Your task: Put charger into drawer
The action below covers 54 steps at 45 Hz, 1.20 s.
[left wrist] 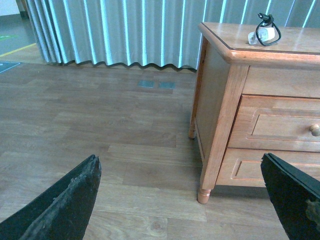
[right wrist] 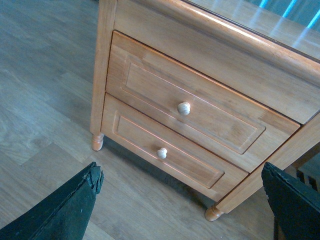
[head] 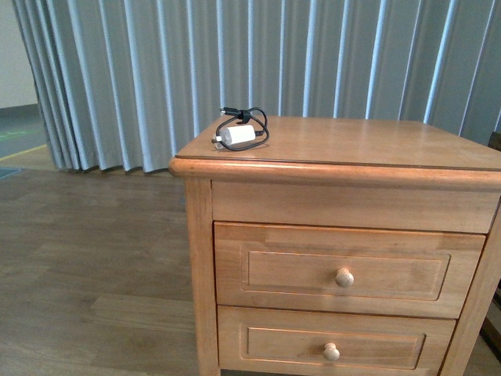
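Only dark fingertips [left wrist: 75,200] of the left hand [left wrist: 178,165] show, spread wide around nothing; the right hand [right wrist: 180,170] looks the same. In the front view, grey curtains [head: 117,78] and wood floor [head: 86,266] fill the left. The charger [head: 239,135] lies upper centre on the surface [head: 376,141], near its front left corner. Lower right, the drawer [head: 297,270] is shut; the lower drawer [head: 376,345] is cut off at the bottom edge.

Glossy wooden drawer [head: 349,267] — white plastic charger [head: 237,135]

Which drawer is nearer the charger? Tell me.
The upper drawer, the one just below the charger; the lower drawer sits under it, farther away.
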Motion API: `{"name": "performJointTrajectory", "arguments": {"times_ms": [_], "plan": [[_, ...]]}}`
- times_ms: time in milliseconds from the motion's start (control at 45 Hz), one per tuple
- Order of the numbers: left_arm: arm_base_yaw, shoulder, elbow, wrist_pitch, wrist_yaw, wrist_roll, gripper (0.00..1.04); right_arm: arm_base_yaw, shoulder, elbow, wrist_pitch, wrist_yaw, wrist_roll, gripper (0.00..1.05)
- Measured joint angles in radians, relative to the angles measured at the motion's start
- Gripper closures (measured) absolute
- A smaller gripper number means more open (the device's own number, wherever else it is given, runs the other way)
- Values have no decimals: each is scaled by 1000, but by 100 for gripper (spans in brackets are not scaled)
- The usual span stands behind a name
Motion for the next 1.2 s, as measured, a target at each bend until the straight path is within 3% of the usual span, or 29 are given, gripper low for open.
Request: {"name": "performJointTrajectory", "arguments": {"times_ms": [178,311,644,866,1199], "plan": [[0,0,0,0,0,0,6,36,366,98,262,65,-3,8],[0,0,0,0,0,0,6,43,612,199,374,85,-19,8],[0,0,0,0,0,0,6,64,1014,439,533,127,-47,8],[0,0,0,0,0,0,6,71,1261,622,627,219,-70,8],[0,0,0,0,0,0,6,-4,1484,878,611,288,-59,8]]}}
